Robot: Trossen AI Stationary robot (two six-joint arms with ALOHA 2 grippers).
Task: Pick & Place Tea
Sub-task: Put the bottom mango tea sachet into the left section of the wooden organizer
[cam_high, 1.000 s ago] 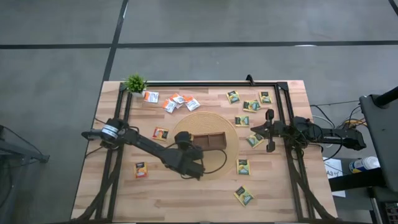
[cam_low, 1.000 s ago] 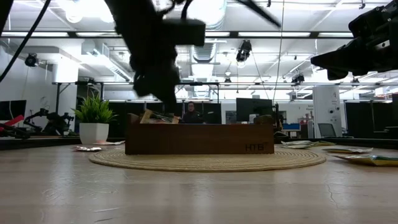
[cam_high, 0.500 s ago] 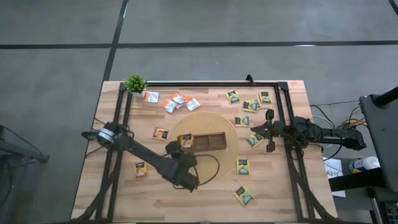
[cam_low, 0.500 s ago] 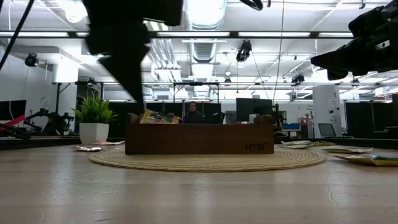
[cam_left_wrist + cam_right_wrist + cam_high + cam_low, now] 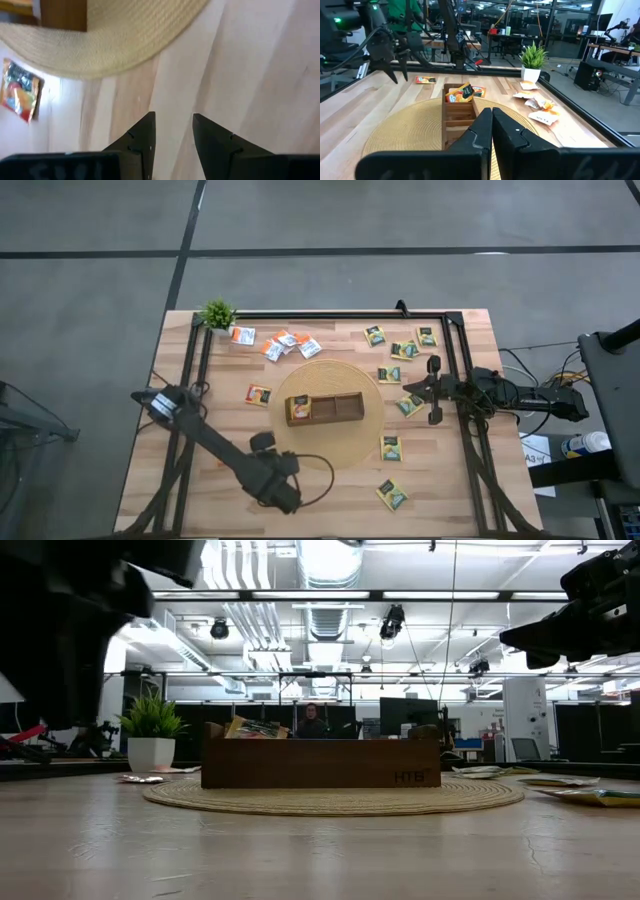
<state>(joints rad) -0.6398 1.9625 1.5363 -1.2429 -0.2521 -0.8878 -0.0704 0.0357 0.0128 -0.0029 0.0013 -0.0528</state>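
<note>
Your left gripper (image 5: 262, 442) hangs over bare desk (image 5: 330, 510) just off the near-left edge of the round woven mat (image 5: 365, 395), jaws part open w/ nothing between them. Your right gripper (image 5: 433, 391) waits at the right side of the desk, jaws closed & empty. The wooden tray (image 5: 324, 409) sits mid-mat; its left compartment holds yellow-orange tea sachets (image 5: 299, 409), other compartments look empty. Rest of the tea lies loose: white-and-orange sachets (image 5: 285, 343) far-left near the potted plant (image 5: 217, 313), two orange sachets (image 5: 259, 394) left of the mat, green-and-yellow sachets (image 5: 403, 349) far-right, more (image 5: 391, 495) near-right. A person (image 5: 311, 721) shows in the room behind the tray in the low view.
</note>
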